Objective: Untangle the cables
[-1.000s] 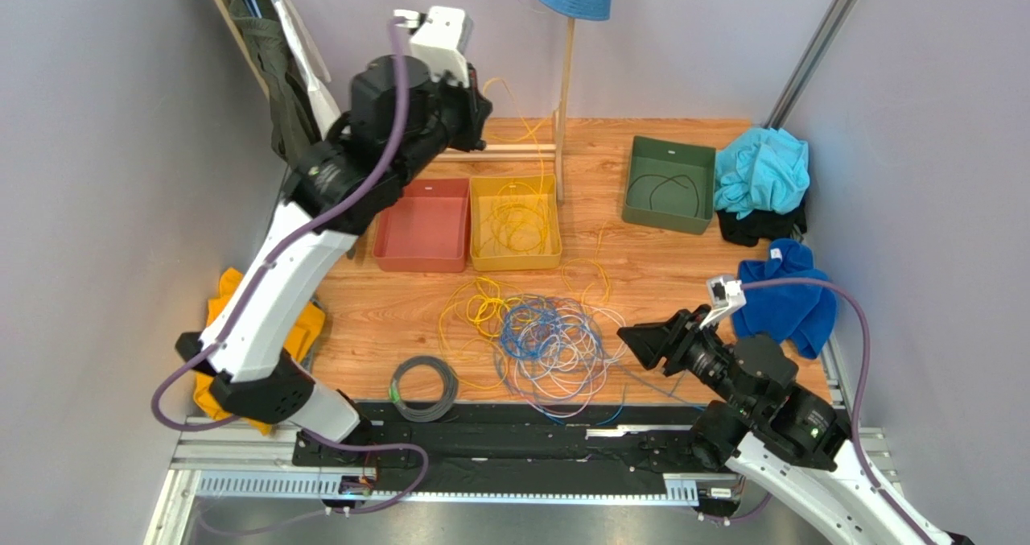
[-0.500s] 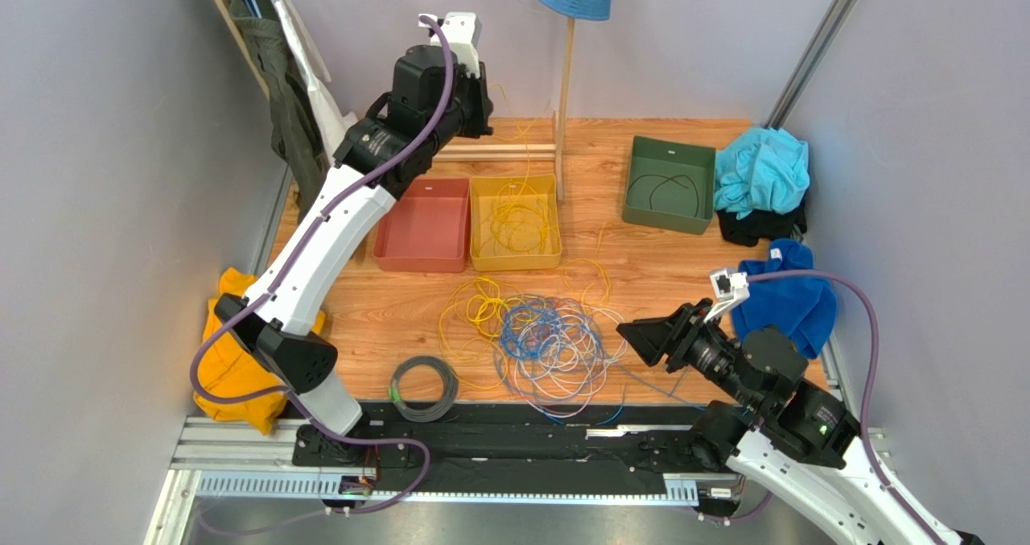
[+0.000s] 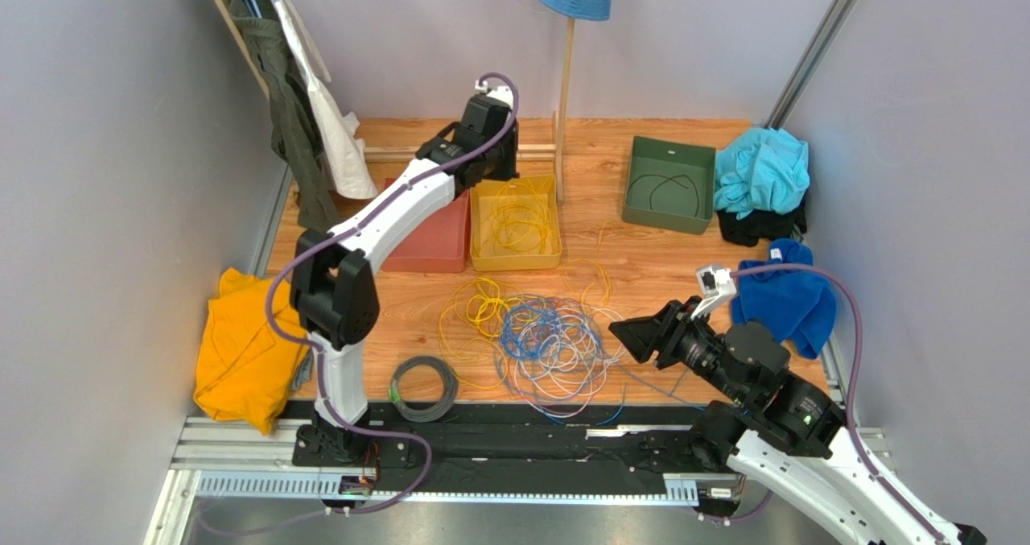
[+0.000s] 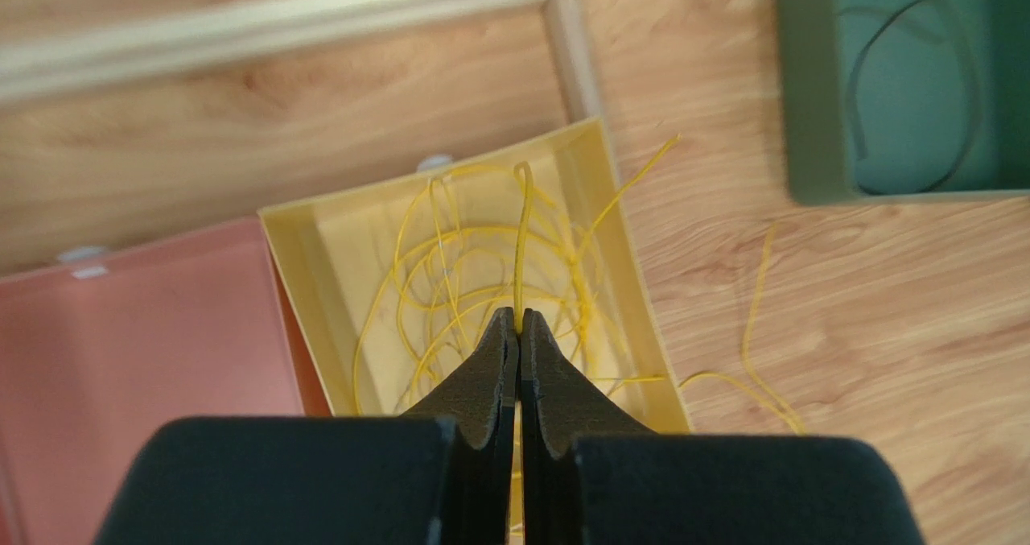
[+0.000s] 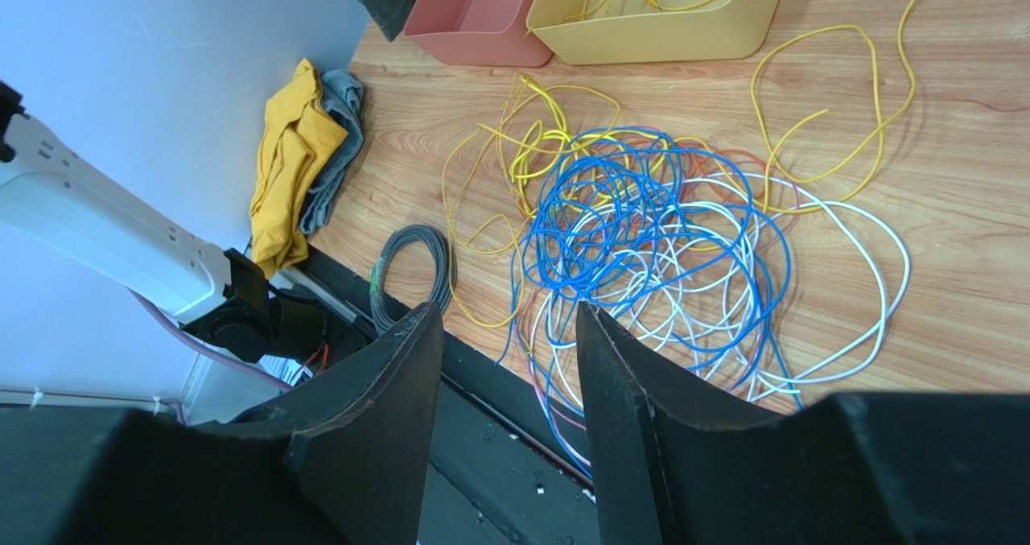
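A loose tangle of blue, pale and yellow cables (image 3: 550, 340) lies on the wooden table in front of the bins, spread wide in the right wrist view (image 5: 653, 231). More yellow cables (image 4: 472, 267) are curled inside the yellow bin (image 3: 516, 261). My left gripper (image 4: 518, 318) hangs over that bin, shut on one yellow cable that runs from its tips down into the bin. In the top view the left gripper (image 3: 493, 168) is at the bin's far edge. My right gripper (image 3: 629, 334) stands open just right of the tangle, with nothing between its fingers (image 5: 508, 310).
A red bin (image 3: 429, 249) adjoins the yellow one. A green bin (image 3: 667, 183) with a dark cable stands at the back right. A dark grey coil (image 3: 423, 386) lies near the front rail. A wooden pole (image 3: 563, 86) rises behind the bins. Cloths lie at left (image 3: 242, 346) and right (image 3: 792, 298).
My left arm has come down from high above the table to the yellow bin, bringing the yellow cable with it. The right gripper has edged slightly left, still open.
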### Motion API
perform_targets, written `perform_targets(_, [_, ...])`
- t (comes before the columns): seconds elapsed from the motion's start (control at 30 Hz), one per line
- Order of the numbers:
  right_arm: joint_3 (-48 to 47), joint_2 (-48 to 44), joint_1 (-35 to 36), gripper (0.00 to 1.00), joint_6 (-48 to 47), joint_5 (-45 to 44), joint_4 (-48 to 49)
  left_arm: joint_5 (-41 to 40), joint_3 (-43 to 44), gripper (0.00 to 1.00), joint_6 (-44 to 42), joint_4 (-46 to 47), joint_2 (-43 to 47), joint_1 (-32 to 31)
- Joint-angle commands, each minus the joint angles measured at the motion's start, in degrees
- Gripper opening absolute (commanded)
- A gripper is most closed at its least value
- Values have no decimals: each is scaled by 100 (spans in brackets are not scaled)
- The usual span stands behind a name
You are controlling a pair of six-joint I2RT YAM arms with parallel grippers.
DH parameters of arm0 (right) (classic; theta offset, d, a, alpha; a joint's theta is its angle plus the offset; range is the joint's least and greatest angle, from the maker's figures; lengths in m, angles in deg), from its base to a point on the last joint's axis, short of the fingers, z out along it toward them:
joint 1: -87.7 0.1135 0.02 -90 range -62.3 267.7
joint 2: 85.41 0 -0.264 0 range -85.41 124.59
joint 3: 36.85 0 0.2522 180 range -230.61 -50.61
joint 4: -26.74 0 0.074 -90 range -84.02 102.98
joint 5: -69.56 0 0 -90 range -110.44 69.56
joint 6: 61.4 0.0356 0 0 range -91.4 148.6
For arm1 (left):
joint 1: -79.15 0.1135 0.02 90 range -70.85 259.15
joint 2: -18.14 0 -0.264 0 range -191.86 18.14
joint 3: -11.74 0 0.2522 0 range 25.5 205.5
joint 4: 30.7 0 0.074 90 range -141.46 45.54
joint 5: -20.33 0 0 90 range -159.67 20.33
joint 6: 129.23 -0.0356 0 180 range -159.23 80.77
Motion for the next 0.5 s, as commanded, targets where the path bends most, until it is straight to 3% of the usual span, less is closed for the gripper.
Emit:
perform_targets(0.0, [22, 35, 39, 49, -130, -67, 283, 259, -207, 0, 319, 333, -302, 162])
perform_targets(0.13, [74, 79, 39, 49, -147, -67, 344, 312, -418, 0, 372, 263, -462, 171])
perform_targets(0.3, [101, 88, 31, 49, -156, -76, 344, 391, -1251, 67, 521, 588, 187, 171])
perform_targets(0.33, [110, 79, 31, 48, -147, -85, 344, 347, -1376, 76, 548, 623, 459, 171])
perform_targets(0.37, [118, 62, 39, 48, -147, -94, 344, 303, -1481, 98, 574, 650, 601, 171])
perform_targets(0.47, [153, 9, 39, 48, -121, -111, 335, 145, -1815, 99, 610, 597, 1207, 145])
